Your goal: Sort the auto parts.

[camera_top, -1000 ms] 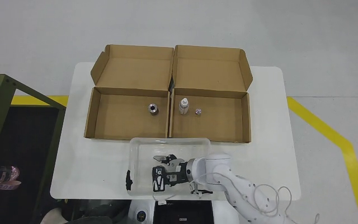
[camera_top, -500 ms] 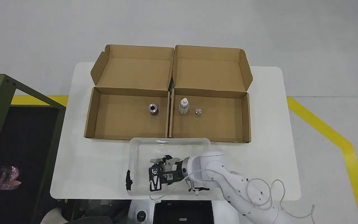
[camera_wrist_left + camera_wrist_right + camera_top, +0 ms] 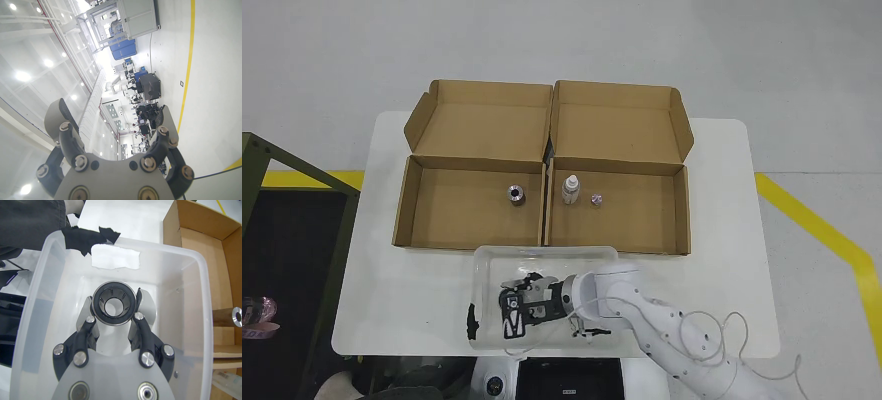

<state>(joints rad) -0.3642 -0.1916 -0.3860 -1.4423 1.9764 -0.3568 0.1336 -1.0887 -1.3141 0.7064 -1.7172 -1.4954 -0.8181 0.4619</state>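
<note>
Low in the top view, the right gripper (image 3: pixel 115 301) sits inside the clear plastic bin (image 3: pixel 189 279), its fingers clamped on a black linear bearing (image 3: pixel 113 292). The left gripper (image 3: pixel 112 110) gapes wide, holding nothing. The pick-up looks made. Next comes a lift clear of the bin wall and a carry to the cardboard boxes beyond, likely the left box (image 3: pixel 432 205) with its metal sleeve (image 3: pixel 514 194).

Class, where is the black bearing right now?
In the right wrist view, the black bearing is gripped in the right claw, inside the clear bin.
</note>
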